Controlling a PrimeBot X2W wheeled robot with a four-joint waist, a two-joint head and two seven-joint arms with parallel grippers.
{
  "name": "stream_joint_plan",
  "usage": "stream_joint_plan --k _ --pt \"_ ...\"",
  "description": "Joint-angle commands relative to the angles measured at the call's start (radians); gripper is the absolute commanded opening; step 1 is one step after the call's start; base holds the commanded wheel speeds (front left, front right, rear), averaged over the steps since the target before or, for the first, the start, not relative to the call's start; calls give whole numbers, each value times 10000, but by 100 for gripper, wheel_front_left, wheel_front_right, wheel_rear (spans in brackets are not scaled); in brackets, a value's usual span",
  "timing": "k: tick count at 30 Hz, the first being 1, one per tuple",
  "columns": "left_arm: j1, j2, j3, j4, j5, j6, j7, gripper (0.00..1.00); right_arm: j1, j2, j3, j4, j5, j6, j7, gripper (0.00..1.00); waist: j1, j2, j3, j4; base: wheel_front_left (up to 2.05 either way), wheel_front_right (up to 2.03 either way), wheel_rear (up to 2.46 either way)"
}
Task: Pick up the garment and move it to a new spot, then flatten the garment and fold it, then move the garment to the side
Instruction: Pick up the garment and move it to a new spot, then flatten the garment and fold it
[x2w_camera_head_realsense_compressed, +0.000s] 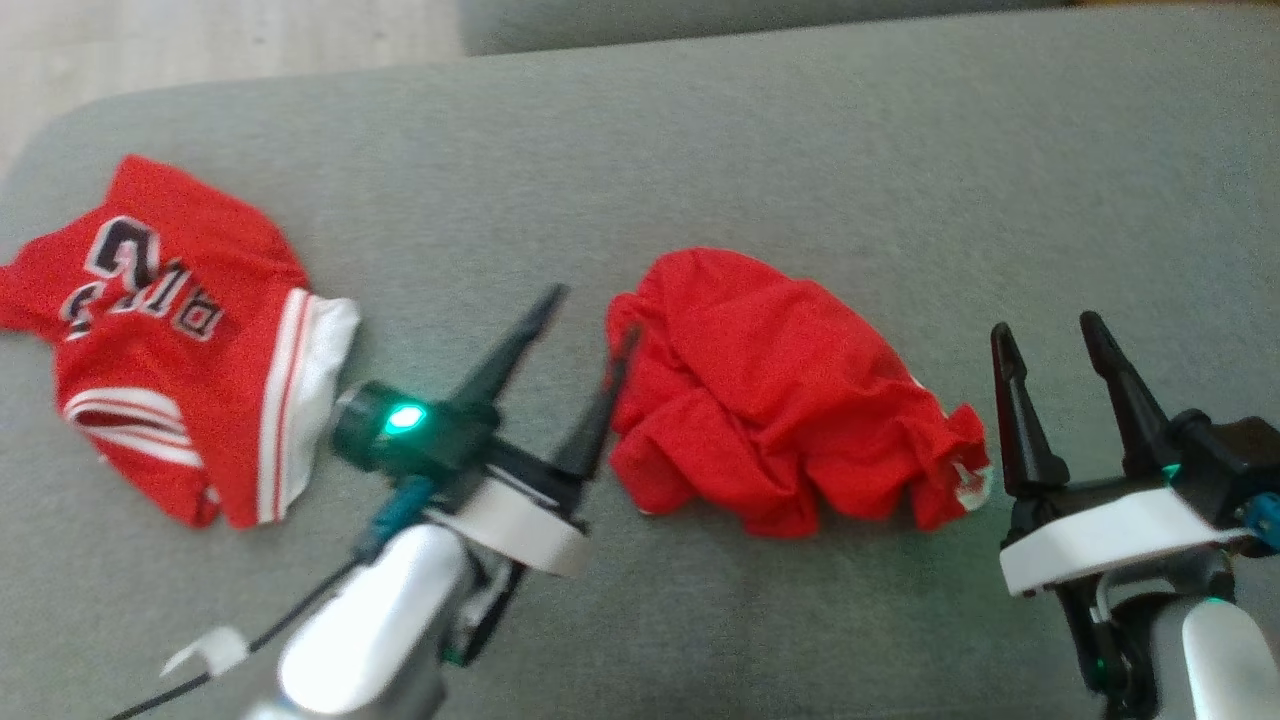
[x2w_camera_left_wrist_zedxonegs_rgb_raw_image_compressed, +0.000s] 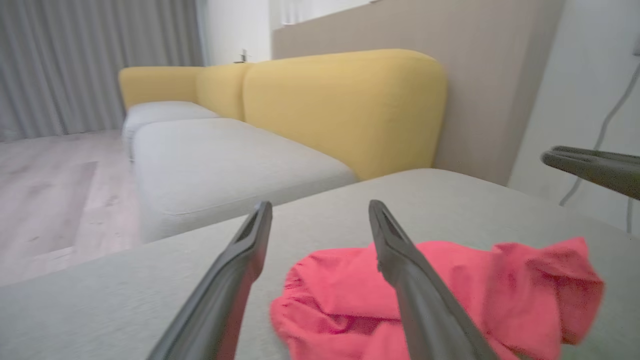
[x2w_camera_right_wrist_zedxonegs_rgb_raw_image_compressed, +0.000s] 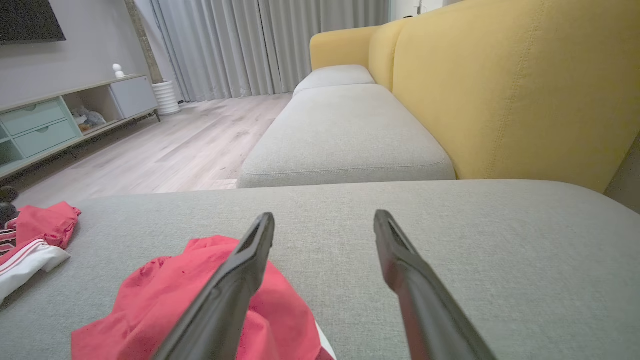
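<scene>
Head view: left claw (x2w_camera_head_realsense_compressed: 592, 312) tilts rightward, fingers spread, beside crumpled garment (x2w_camera_head_realsense_compressed: 780, 390).

1. The crumpled red garment (x2w_camera_head_realsense_compressed: 770, 400) is bunched up, and its folds hide its cut and any print.
2. Left of the garment, the numbered jersey (x2w_camera_head_realsense_compressed: 160, 340) runs off the picture's edge.
3. Just beside the garment's left side, the left gripper (x2w_camera_head_realsense_compressed: 592, 312) is blurred, and its forearm is cut off below.
4. Right of the garment, the right gripper (x2w_camera_head_realsense_compressed: 1045, 325) has its arm cut off at the corner.
</scene>
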Motion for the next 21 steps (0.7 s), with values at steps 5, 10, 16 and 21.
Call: stream_joint_plan --k 5,10,16,21 --pt "474 895 1662 -453 -477 770 -298 100 68 -53 198 -478 -117 -6 209 100 1 0 -546 879 0 0 0" --pt "1366 1440 2721 -512 -883 1270 -378 100 272 -53 203 -535 -133 -6 330 100 1 0 -816 1044 0 0 0" --pt "2323 1813 3280 -696 -1074 1542 -398 100 674 -53 154 -542 -36 -6 428 100 1 0 -1193 1001 0 0 0" --pt "3033 2034 3210 -922 -1031 1816 -173 100 1113 -53 155 -517 144 -6 505 100 1 0 -1588 801 0 0 0"
